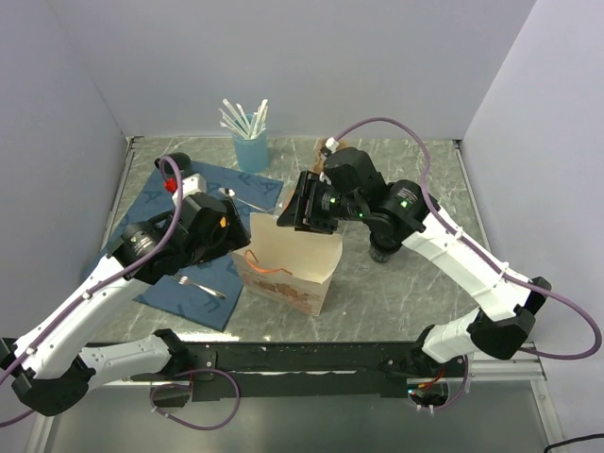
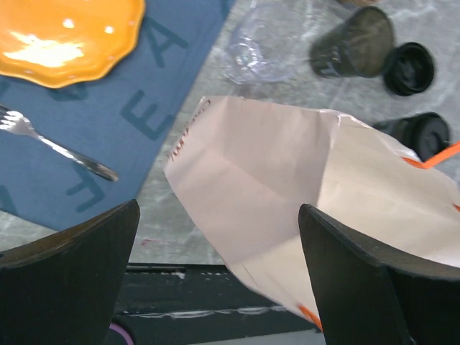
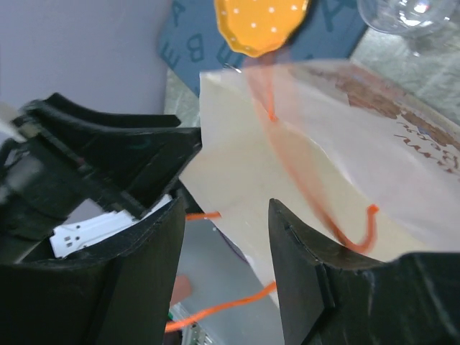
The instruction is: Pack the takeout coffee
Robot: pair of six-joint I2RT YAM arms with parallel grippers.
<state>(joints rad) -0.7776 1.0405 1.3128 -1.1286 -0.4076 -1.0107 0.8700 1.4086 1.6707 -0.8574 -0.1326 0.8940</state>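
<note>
2 grippers are positioned at 1 paper bag [image 1: 286, 269], which stands open on the marble-pattern table [image 1: 396, 311]. Left gripper [image 2: 218, 208]: jaws spread to full width, straddling the bag's near corner from above and clamping nothing; contact with the paper cannot be determined. Right gripper [image 3: 226, 212]: fingers parted at the bag's far rim, with nothing held between them. Takeout coffee [image 2: 418, 133]: black lidded cup, outside the bag, standing on the table just beside the bag on the right-arm side; in the left wrist view the bag's edge hides part of it. Behind the bag, toward the back wall, stand 1 clear glass [image 2: 255, 50], 1 dark tinted tumbler [image 2: 352, 43] and 1 low round black vessel [image 2: 408, 68] of a type that cannot be determined. On the bag's left-arm side, 1 blue placemat [image 2: 144, 93] carries 1 orange plate [image 2: 65, 32] and 1 fork [image 2: 57, 144].
</note>
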